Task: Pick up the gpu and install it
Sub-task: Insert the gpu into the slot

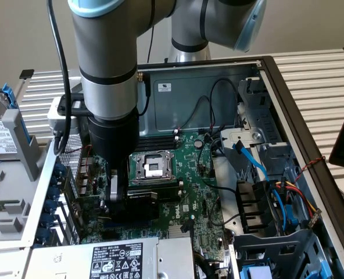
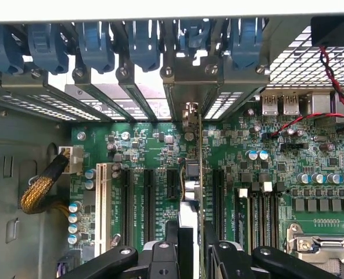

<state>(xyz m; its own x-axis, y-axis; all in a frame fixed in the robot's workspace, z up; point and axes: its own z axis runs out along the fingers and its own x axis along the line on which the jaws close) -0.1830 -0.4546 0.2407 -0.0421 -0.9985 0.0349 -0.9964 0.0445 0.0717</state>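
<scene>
In the wrist view the gpu (image 2: pixel 193 174) appears edge-on, a thin green card standing upright over the motherboard (image 2: pixel 143 145) between two black expansion slots (image 2: pixel 149 197). Its silver end bracket (image 2: pixel 187 110) reaches the rear slot opening of the case. My gripper (image 2: pixel 190 247) is shut on the card's top edge, with one black finger (image 2: pixel 172 244) on each side. In the exterior view the gripper (image 1: pixel 122 200) is low inside the open case, holding the gpu's black shroud (image 1: pixel 138 208) just in front of the CPU socket (image 1: pixel 151 165). I cannot tell whether the card is seated in its slot.
Blue slot latches (image 2: pixel 143 40) line the case's rear wall. The power supply (image 1: pixel 119 258) lies close in front of the gripper. A drive cage with blue and coloured cables (image 1: pixel 265 192) fills the exterior view's right. A hard drive (image 1: pixel 0 136) sits outside the case at the exterior view's left.
</scene>
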